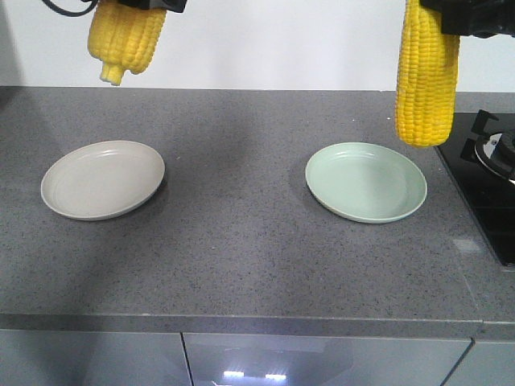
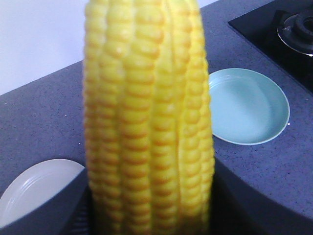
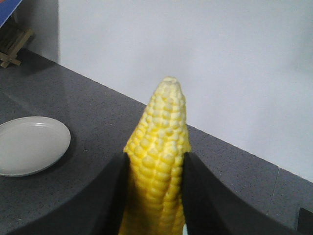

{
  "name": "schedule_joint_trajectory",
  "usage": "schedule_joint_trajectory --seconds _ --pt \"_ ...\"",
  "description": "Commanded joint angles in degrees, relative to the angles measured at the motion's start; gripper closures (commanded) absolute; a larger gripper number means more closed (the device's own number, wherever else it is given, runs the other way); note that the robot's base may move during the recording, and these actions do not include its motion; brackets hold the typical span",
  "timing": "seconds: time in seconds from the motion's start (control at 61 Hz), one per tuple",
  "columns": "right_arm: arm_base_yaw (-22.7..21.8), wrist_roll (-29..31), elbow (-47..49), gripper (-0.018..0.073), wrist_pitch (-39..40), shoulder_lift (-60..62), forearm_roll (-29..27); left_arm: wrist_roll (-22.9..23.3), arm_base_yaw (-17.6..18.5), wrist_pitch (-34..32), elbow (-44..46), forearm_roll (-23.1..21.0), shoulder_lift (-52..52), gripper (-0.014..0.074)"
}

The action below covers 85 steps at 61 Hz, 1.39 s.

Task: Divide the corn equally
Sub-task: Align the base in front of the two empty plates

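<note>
Both cobs of corn are held in the air. The left corn point(image 1: 129, 36) point(image 2: 149, 122) hangs tapered end down above and in front of the beige plate point(image 1: 103, 178) point(image 2: 34, 188), with my left gripper point(image 1: 149, 4) point(image 2: 149, 196) shut on it. High up in front of the green plate point(image 1: 366, 181) point(image 2: 249, 105) hangs the right corn point(image 1: 426, 80) point(image 3: 159, 147), and my right gripper point(image 1: 475, 16) point(image 3: 156, 161) is shut on it, one black finger on each side. Neither plate has anything on it; the beige plate point(image 3: 29, 144) also shows in the right wrist view.
A black stove top point(image 1: 491, 177) point(image 2: 279, 34) with a burner lies at the counter's right end, close to the green plate. The white wall runs along the back of the grey counter point(image 1: 241, 241). A small wooden stand point(image 3: 12, 46) sits at the far left by the wall.
</note>
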<state>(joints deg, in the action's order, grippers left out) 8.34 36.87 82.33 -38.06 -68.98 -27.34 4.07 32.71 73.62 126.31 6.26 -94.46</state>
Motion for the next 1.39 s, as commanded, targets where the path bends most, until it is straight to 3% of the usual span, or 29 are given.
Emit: schedule_joint_trajectory --seconds 0.0,1.377 --pt "-0.38 0.30 1.79 0.0566 3.79 1.29 -1.17 0.44 0.05 -1.95 1.42 0.16 2.09 0.0602" --pt "-0.38 0.30 1.79 0.0566 3.79 1.29 -1.17 0.44 0.05 -1.95 1.42 0.16 2.09 0.0602"
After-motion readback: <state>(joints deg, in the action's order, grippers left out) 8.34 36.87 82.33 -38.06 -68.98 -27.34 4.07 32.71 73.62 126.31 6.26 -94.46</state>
